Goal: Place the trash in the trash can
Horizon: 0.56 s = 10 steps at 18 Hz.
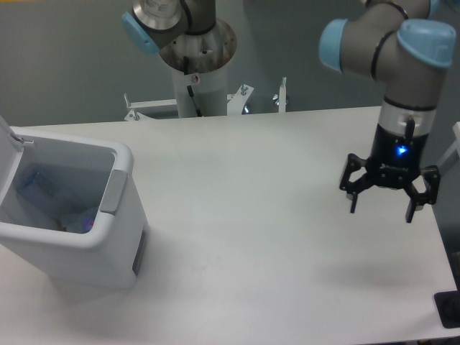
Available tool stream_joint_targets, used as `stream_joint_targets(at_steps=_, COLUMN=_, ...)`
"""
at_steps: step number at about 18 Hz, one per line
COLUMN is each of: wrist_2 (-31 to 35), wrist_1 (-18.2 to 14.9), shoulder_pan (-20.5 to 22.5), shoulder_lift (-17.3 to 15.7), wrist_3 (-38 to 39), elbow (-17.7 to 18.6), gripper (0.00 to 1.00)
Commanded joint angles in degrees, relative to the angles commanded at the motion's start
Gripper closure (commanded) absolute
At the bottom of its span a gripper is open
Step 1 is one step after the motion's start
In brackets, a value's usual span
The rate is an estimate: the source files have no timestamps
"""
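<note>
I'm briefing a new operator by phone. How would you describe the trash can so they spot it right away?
Start at the white rectangular table and go to its near left corner. There stands the large white rectangular plastic trash can, lid hinged open, with crumpled bluish clear plastic trash inside. A grey panel on its rim marks it; it is the only container on the table.

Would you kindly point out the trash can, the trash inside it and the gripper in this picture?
trash can (pixel 108 248): fixed camera view, on its front white wall.
trash (pixel 72 219): fixed camera view, on the bluish clear plastic inside the bin.
gripper (pixel 382 210): fixed camera view, midway between the tips of its open jaws.
</note>
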<state>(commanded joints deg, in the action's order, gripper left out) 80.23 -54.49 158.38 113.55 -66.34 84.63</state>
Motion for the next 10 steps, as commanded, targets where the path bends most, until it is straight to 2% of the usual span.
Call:
stream_joint_targets(at_steps=5, wrist_2=0.8, wrist_1=0.0, shoulder_pan=-0.36, shoulder_lift=-0.17, wrist_3=-9.05, elbow=0.97, gripper=0.0)
stream_joint_targets(at_steps=10, wrist_2=2.38, wrist_1=0.26, shoulder_pan=-0.79, shoulder_lift=-0.09, wrist_3=-10.03, elbow=1.68, gripper=0.0)
